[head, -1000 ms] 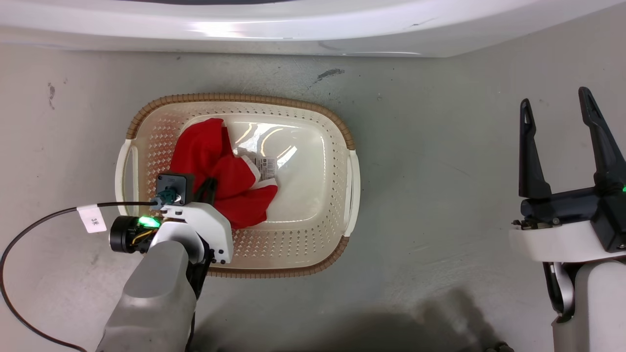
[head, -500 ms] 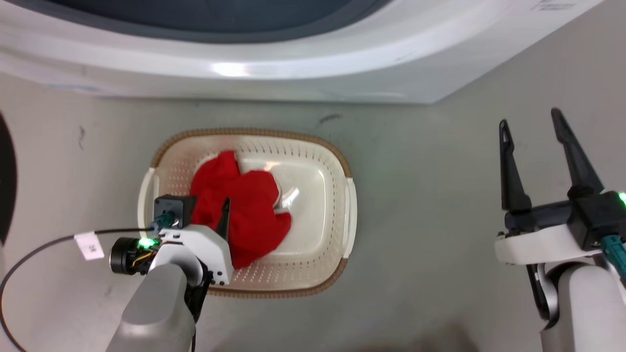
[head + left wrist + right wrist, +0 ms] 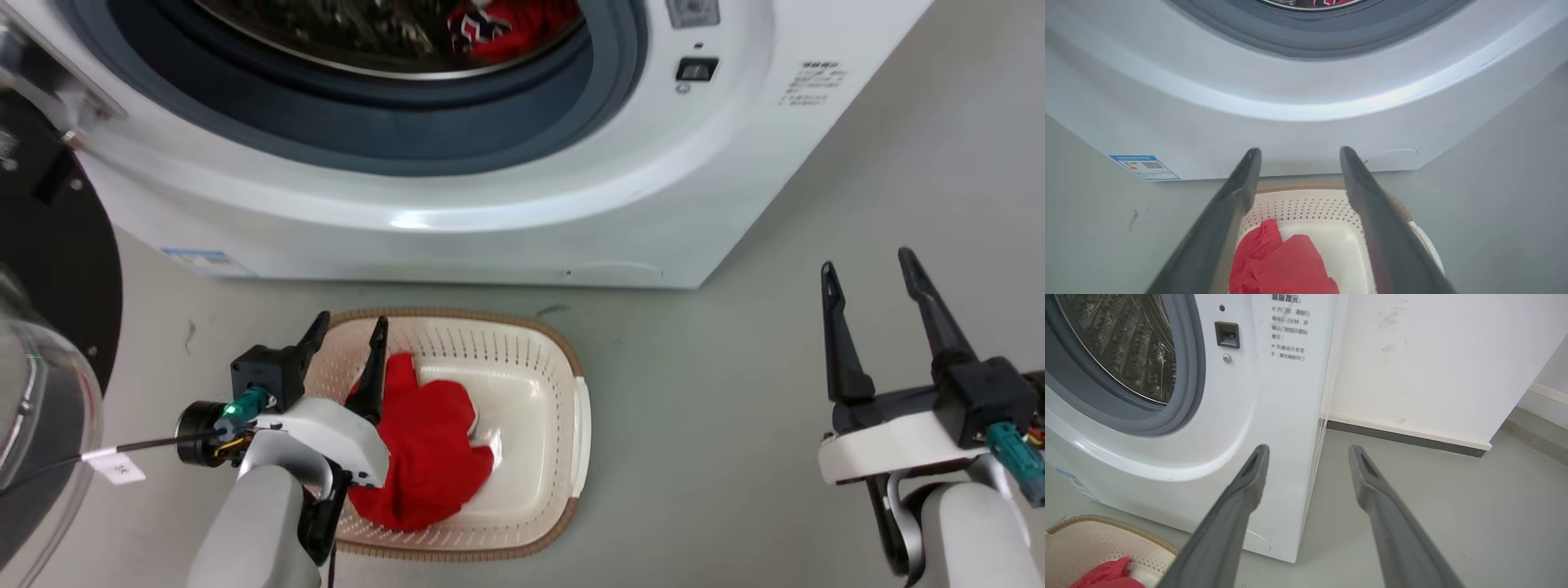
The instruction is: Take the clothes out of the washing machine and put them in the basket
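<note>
A laundry corner: white front-loading washing machine (image 3: 490,204) at twelve o'clock on grey floor (image 3: 718,457), basket (image 3: 522,359) at six, plain white wall (image 3: 1433,355) at two o'clock.

You see the left gripper (image 3: 1299,152) with jaws apart and empty, over the cream basket (image 3: 1306,204), where a plain red garment (image 3: 1286,265) lies; the white washing machine (image 3: 1290,102) stands just behind.

Plain red garment (image 3: 429,461) in cream basket (image 3: 522,359); patterned red garment (image 3: 498,18) inside open washing machine (image 3: 490,212)
</note>
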Controlling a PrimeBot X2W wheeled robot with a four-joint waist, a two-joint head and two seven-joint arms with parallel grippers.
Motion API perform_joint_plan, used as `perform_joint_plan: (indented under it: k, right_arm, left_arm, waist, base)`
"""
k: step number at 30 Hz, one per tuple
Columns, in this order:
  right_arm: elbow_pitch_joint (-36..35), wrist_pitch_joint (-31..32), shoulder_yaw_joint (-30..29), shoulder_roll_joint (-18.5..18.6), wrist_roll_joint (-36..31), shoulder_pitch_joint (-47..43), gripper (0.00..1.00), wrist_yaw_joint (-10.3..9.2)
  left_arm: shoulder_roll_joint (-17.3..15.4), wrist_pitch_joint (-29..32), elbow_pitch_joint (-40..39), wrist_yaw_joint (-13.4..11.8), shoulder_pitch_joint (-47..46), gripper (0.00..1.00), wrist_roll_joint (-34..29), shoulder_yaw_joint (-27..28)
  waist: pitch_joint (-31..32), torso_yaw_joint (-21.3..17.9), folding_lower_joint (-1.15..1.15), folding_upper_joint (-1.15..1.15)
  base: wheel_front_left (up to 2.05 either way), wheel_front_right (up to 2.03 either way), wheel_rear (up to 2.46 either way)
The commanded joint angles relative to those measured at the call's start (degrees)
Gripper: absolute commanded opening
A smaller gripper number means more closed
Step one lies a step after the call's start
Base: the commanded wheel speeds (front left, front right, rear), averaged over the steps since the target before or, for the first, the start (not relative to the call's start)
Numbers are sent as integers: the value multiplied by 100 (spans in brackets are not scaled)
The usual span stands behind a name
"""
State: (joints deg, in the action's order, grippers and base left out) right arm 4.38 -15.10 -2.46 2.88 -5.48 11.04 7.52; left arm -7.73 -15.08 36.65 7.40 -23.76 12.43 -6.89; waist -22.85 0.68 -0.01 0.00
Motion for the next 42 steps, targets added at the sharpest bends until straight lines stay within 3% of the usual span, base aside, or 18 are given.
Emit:
perform_joint_plan:
  k: [1, 12, 24, 33, 42]
  right_arm:
    - [37, -11, 11, 0, 47, -87, 100, -6]
    - [253, -11, 108, 1, 318, -394, 100, -6]
    - [269, -11, 221, 0, 578, -449, 100, -6]
    - [84, -10, 345, -2, 519, -246, 100, -6]
    - [-210, -10, 529, -4, 1003, 44, 100, -6]
  left_arm:
    - [-55, -13, -108, 0, 121, 100, 30, -8]
    - [-317, -13, -1466, -2, 757, 100, -12, -257]
    - [-705, 8, -1708, -1, 494, 100, 46, -408]
    - [-1294, 1074, -1396, -1, -943, 100, 380, -467]
    - [-2044, 2845, -629, -1, -3105, 100, 943, -812]
  waist:
    - [214, -8, 1, 0]
    - [864, -190, 1, 0]
    - [928, -725, 1, 0]
    - [110, -1377, 1, 0]
    - [-1083, -2044, 1, 0]
  base:
    - [0, 0, 0]
    - [0, 0, 0]
    - [0, 0, 0]
    - [0, 0, 0]
    - [0, 0, 0]
